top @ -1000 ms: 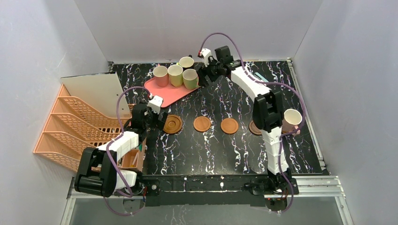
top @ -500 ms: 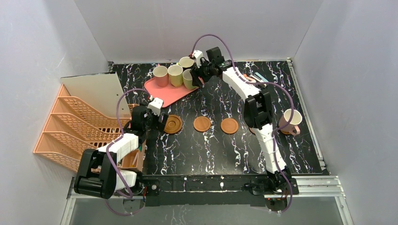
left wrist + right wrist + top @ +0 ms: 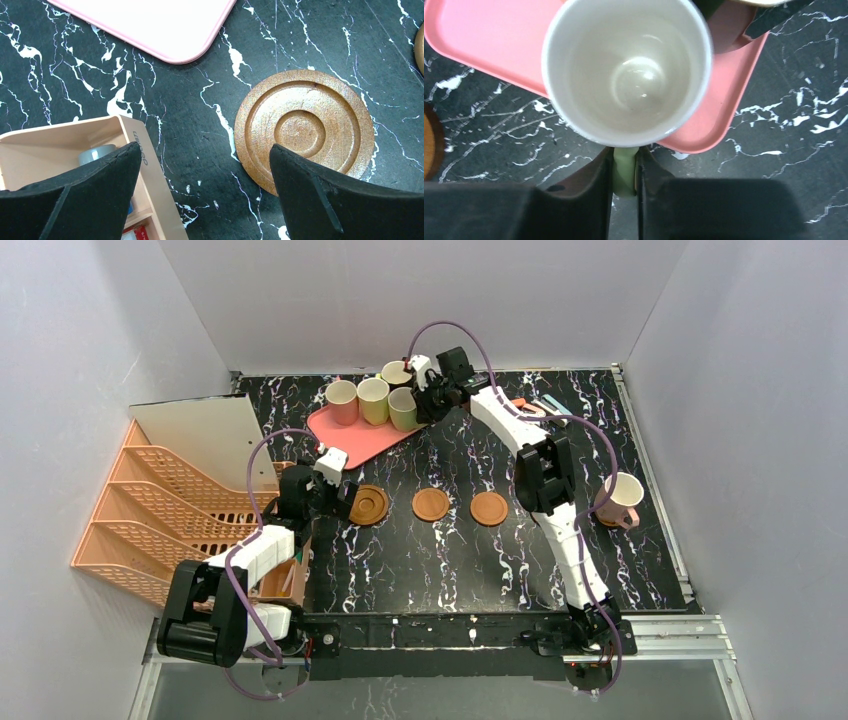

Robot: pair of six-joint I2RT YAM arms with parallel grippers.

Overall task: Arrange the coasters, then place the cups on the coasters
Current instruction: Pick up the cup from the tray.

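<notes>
The orange file racks (image 3: pixel 130 510) and a small open box (image 3: pixel 75 145) occupy the left edge of the bench (image 3: pixel 450 560). The left fingers (image 3: pixel 90 190) stand wide apart above the bench, holding nothing, with the ringed coaster (image 3: pixel 305 127) beneath the right one.

On the pink tray (image 3: pixel 355 440), far left, four cups stand close together. The right fingers (image 3: pixel 584 200) are clamped on the handle of the green cup (image 3: pixel 629 70), at the tray's right corner. This grip probably keeps the rim free.

The yellow-green cup (image 3: pixel 373 400) stands just beside it and the dark brown cup (image 3: pixel 396 372) just behind. A lift should go straight up to clear both.

Two plain coasters (image 3: pixel 431 504) lie bare in the row. The pale pink cup (image 3: pixel 622 495) is already placed at far right, its coaster mostly hidden.
</notes>
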